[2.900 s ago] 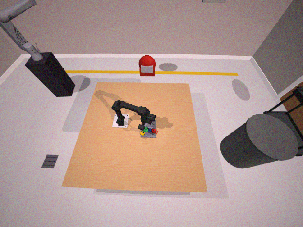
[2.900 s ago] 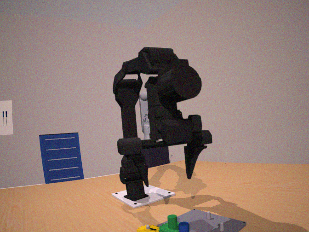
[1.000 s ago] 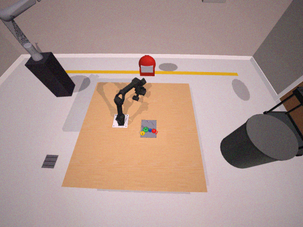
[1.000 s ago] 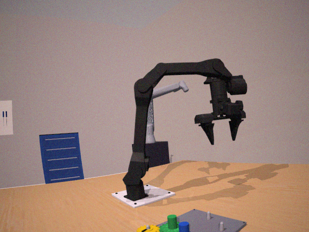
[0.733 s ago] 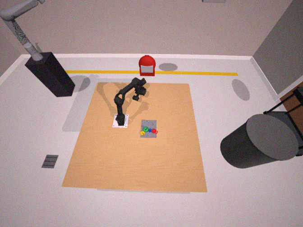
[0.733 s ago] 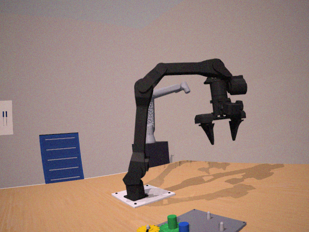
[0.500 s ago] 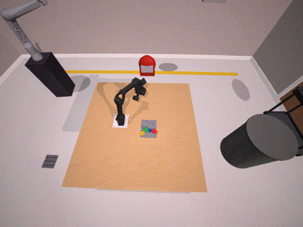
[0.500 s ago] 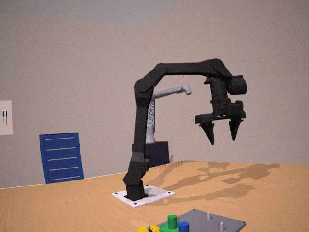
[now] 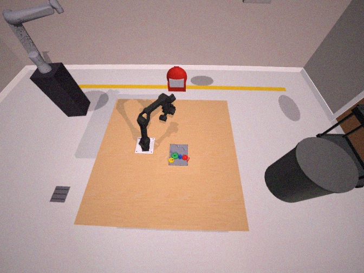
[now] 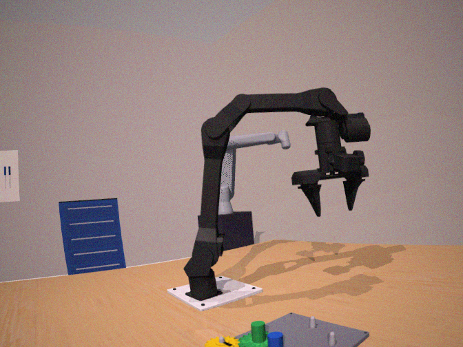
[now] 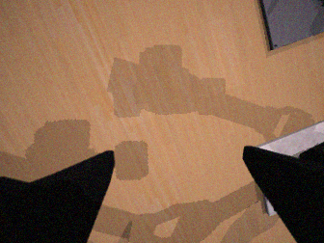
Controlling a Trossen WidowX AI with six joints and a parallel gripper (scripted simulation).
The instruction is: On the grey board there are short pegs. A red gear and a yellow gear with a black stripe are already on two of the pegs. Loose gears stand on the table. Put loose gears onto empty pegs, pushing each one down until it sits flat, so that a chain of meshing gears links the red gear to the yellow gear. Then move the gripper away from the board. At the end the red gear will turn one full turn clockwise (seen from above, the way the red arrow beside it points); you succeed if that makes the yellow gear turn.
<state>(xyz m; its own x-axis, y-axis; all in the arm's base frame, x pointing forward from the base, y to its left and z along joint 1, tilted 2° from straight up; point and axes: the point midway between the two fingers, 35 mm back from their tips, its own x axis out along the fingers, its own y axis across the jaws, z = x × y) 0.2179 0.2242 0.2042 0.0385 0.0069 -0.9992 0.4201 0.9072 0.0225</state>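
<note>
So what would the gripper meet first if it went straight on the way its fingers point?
Probably the bare wooden table top, below the open gripper; its height is unclear.

- Seen from above, the board (image 9: 173, 149) (image 10: 295, 328) (image 11: 294, 19) lies on the bench (image 9: 164, 199) (image 10: 111, 310) (image 11: 193, 130), right of the arm's base plate (image 9: 136, 151) (image 10: 239, 291) (image 11: 284, 143).
- In the board's front half, a bent row runs left to right: end gear (image 9: 170, 160) (image 10: 213, 342), second gear (image 9: 175, 155) (image 10: 244, 340), third gear (image 9: 180, 156) (image 10: 275, 339), last gear (image 9: 184, 157).
- The arrow (image 9: 188, 159) sits just right of the last gear.
- Behind the row, two bare pegs stand on the board: left peg (image 9: 177, 146) (image 10: 312, 322), right peg (image 9: 184, 149) (image 10: 332, 339).
</note>
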